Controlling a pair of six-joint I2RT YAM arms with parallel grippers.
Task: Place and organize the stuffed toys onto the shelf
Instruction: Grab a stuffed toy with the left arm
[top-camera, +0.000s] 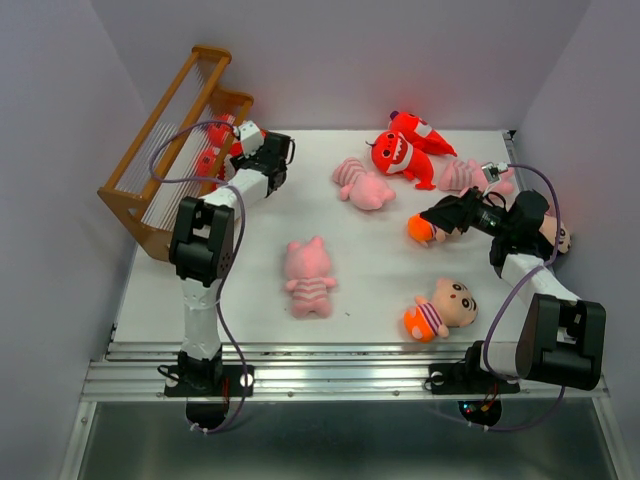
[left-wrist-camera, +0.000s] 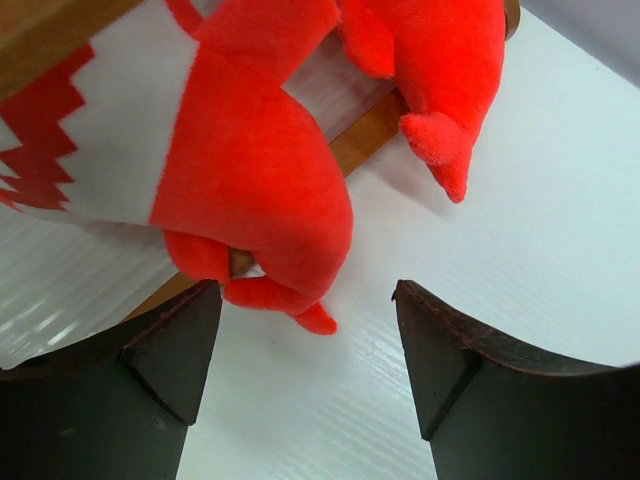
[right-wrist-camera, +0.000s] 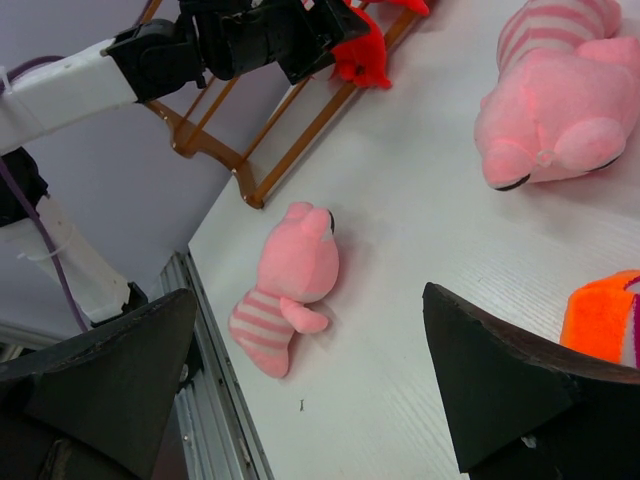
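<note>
A white table (top-camera: 370, 290) fills the floor of a booth with pale lilac walls, and a ridged metal rail runs along its lower edge. The shelf (top-camera: 165, 150) stands at the upper left of the top view, half off the table's corner.

Loose toys lie across the middle and right. One pig (top-camera: 308, 278) is at centre, a second pig (top-camera: 362, 184) is above it, and a third pig (top-camera: 462, 176) is partly covered by the right arm. Two red monsters (top-camera: 405, 148) lie heaped at the upper right, and a boy doll (top-camera: 440, 308) lies at the lower right. What seems to be another doll's head (top-camera: 561, 238) peeps out behind the right arm, mostly hidden.

In the left wrist view a red monster on the shelf (left-wrist-camera: 250, 160) is cut off by the frame's top and left. Another monster (left-wrist-camera: 430, 60) hangs over the bar beside it.

The left pincer (left-wrist-camera: 305, 300) is spread wide just below that monster and grips nothing. The right pincer (right-wrist-camera: 308, 293) is also spread wide and empty. The orange bottom of a doll (right-wrist-camera: 600, 320) lies just beside its right finger.
</note>
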